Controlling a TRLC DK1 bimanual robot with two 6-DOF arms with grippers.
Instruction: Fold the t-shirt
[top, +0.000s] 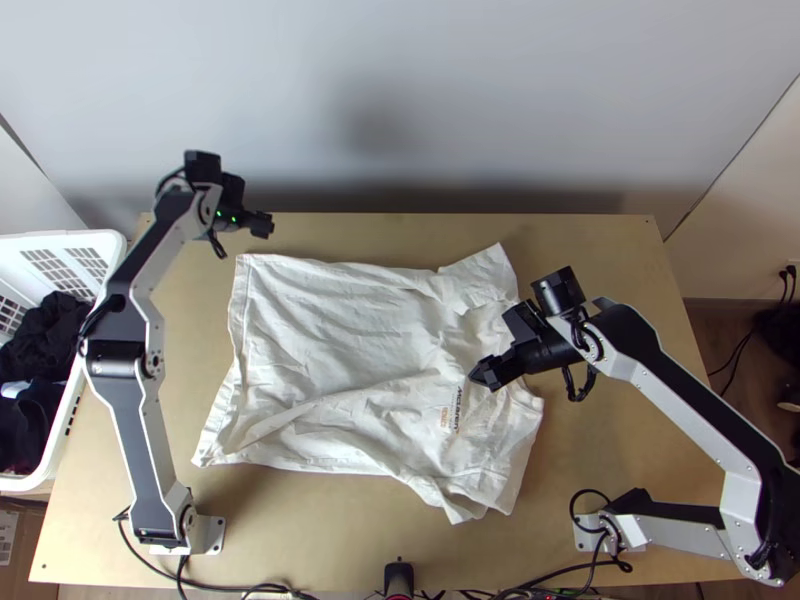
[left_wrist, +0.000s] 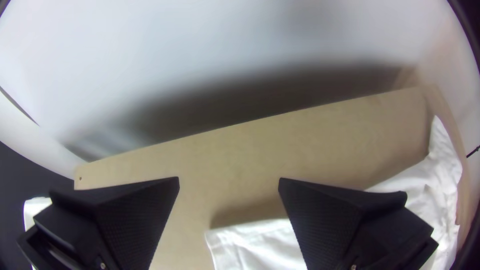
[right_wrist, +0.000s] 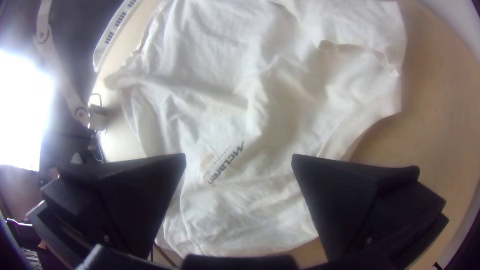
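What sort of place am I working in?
Probably a robotics lab or workshop: a left arm and a right arm are mounted on a wooden table, a t-shirt lies loosely spread on it, and a white basket holds dark cloth.

white t-shirt (top: 320, 320), grey-and-orange print (right_wrist: 226, 163); tan table (top: 620, 440)

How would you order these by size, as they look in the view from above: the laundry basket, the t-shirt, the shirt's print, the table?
1. Table
2. T-shirt, lying on it
3. Laundry basket, partly cut off by the view's edge
4. Print, by far the smallest
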